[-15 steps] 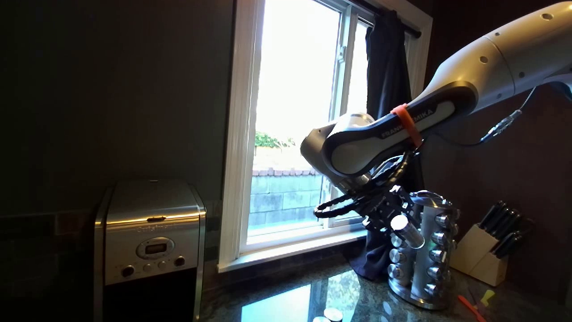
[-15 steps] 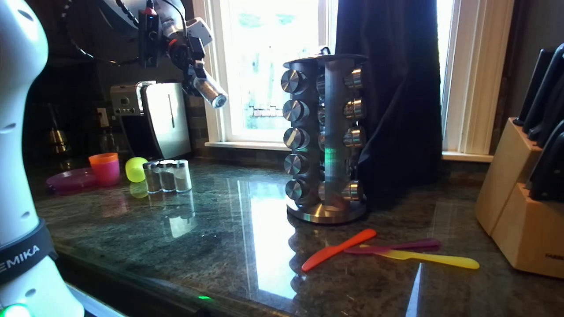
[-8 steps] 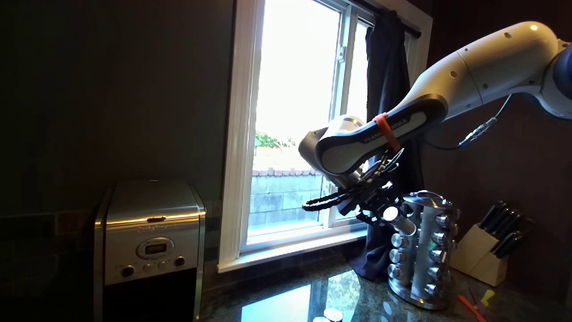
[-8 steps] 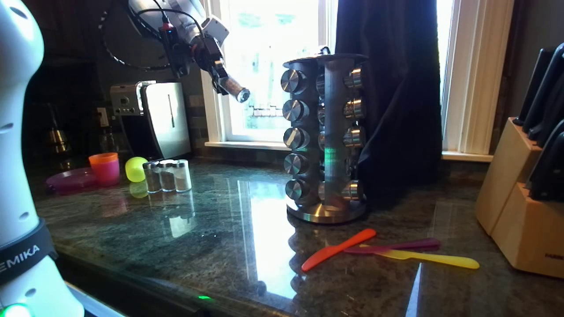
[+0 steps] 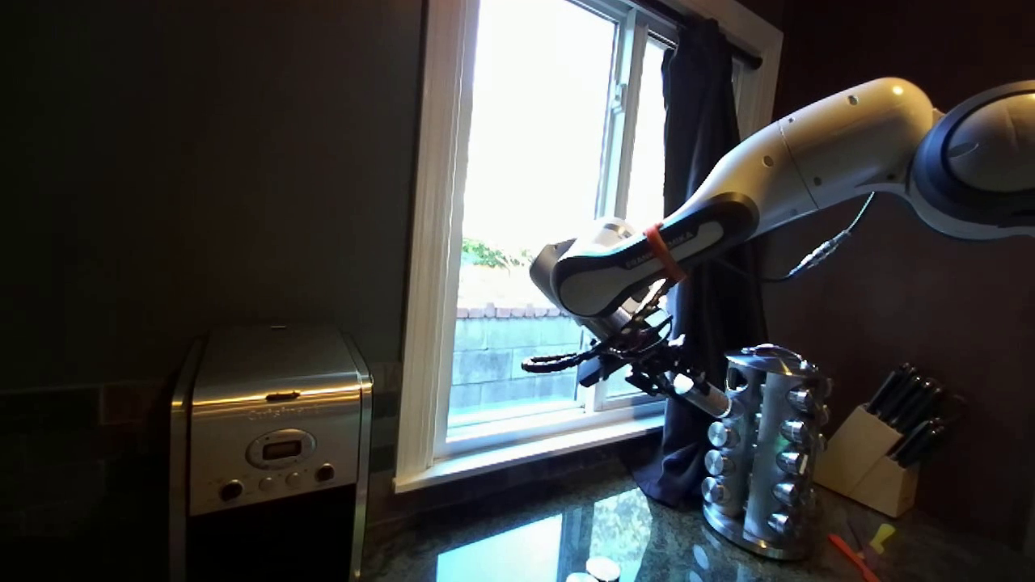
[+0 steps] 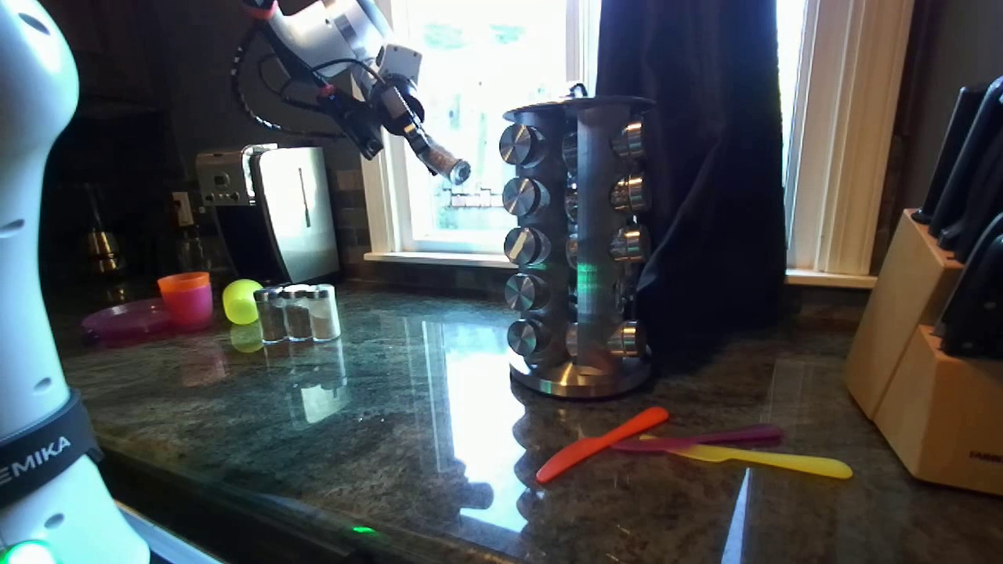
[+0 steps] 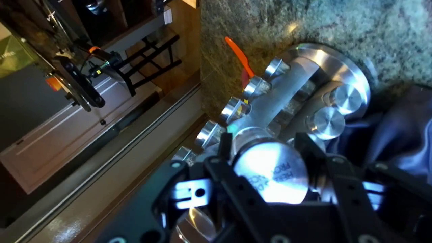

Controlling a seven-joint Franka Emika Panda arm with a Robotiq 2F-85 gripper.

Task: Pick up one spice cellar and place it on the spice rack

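Spice jar (image 6: 445, 163): We saw it up in the air near the top half of the spice rack (image 6: 598, 235), its long side on a slant.
Bottom end (image 6: 461, 171): It pointed down toward the rack, and the lid (image 7: 271, 172) faced back to the gripper (image 7: 265, 146).
Fingers (image 7: 224, 145): Both squeezed the jar from its sides, near the lid.
Gap: In an exterior view, bright window (image 6: 486, 94) showed between jar and rack; they were apart.
Rack: It stood in from the front edge of the counter (image 6: 376, 431), with the dark curtain (image 6: 697, 172) just behind.
Orange knife (image 6: 603, 443): It lay between the rack and that edge.
Lid: Shine washed out some of its words; in the wrist view it hid much of the jar from us.
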